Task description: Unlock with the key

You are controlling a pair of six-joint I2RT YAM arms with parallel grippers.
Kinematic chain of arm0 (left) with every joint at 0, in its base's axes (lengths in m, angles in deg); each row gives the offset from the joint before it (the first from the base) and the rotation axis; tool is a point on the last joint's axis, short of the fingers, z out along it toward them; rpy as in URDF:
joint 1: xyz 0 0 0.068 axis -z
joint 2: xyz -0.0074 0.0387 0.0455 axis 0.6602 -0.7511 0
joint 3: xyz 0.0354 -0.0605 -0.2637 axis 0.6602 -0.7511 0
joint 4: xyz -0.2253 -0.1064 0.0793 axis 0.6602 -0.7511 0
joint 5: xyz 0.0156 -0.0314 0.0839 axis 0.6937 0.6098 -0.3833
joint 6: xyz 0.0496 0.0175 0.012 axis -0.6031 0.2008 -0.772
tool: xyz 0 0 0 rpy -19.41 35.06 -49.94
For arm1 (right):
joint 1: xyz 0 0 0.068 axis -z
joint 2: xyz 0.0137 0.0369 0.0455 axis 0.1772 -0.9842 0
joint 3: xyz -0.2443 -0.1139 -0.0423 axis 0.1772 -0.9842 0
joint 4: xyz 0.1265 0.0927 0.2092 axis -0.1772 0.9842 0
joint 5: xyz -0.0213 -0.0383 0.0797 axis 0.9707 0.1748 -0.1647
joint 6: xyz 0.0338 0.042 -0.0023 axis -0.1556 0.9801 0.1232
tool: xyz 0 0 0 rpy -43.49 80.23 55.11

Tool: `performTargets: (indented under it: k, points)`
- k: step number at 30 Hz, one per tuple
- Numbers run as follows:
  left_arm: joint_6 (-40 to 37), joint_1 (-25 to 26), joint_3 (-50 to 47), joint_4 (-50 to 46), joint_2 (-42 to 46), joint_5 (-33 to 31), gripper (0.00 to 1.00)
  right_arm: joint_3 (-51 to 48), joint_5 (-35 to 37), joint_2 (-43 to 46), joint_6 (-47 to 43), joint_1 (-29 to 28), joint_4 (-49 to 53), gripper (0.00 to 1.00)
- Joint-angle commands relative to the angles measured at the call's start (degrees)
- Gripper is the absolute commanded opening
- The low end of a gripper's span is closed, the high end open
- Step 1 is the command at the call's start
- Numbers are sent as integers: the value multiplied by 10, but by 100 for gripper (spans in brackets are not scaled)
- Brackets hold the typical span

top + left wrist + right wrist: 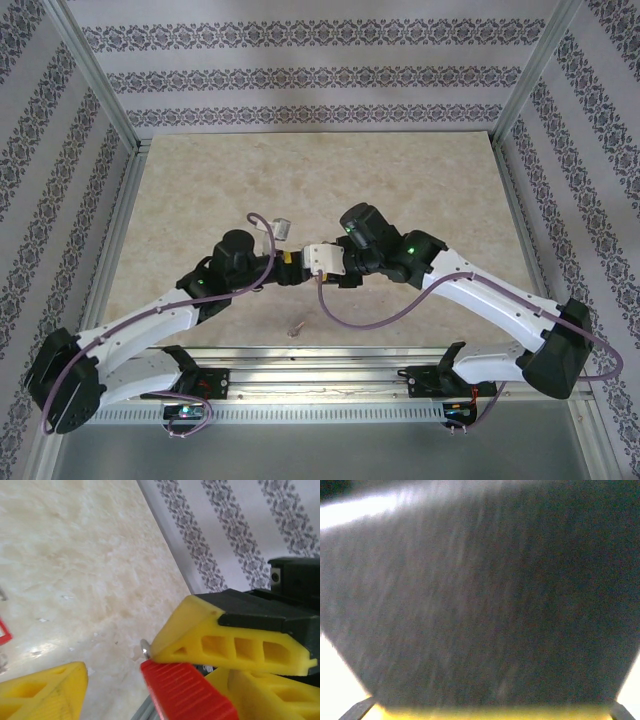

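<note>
At the table's centre my two grippers meet tip to tip. My right gripper (322, 262) is shut on the lock (326, 257). In the right wrist view my left gripper (480, 595) is a dark blur right up against the camera, above a yellow finger (490, 713). My left gripper (291, 263) is open. In the left wrist view the lock's ribbed red body (187, 692) sits between my spread yellow fingers (42, 692), with a bit of bare metal (145, 648) at its tip. It rests against the right gripper's yellow finger (225, 637).
A small grey piece (282, 228) sits on my left arm just behind the grippers. A tiny object (296, 327) sits near the front rail. Patterned walls with metal posts (100, 80) enclose the table.
</note>
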Motion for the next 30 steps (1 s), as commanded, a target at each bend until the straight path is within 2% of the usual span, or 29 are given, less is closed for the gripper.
performTargets:
  k: [1, 5, 8, 14, 18, 27, 28, 30]
  points:
    - [26, -39, -15, -55, 54, -46, 80, -32, -12, 4, 9, 5, 20, 0]
    - [14, -58, -13, -165, 108, -65, 86, -62, -9, 7, 42, 8, 26, 0]
    - [19, -66, -16, -210, 147, -75, 90, -84, -13, 2, 66, 6, 31, 0]
    - [1, -87, 1, -316, 177, -103, 92, -100, 14, -53, 68, 7, 49, 0]
    - [1, -102, 8, -339, 186, -101, 93, -118, 38, -95, 65, 29, 26, 0]
    - [-43, -129, 32, -371, 181, -75, 93, -90, 135, -195, 33, 46, 79, 0]
    - [-45, -133, 31, -368, 181, -71, 93, -86, 145, -200, 34, 49, 81, 9]
    - [-46, -141, 28, -366, 181, -61, 94, -77, 170, -205, 36, 50, 84, 41]
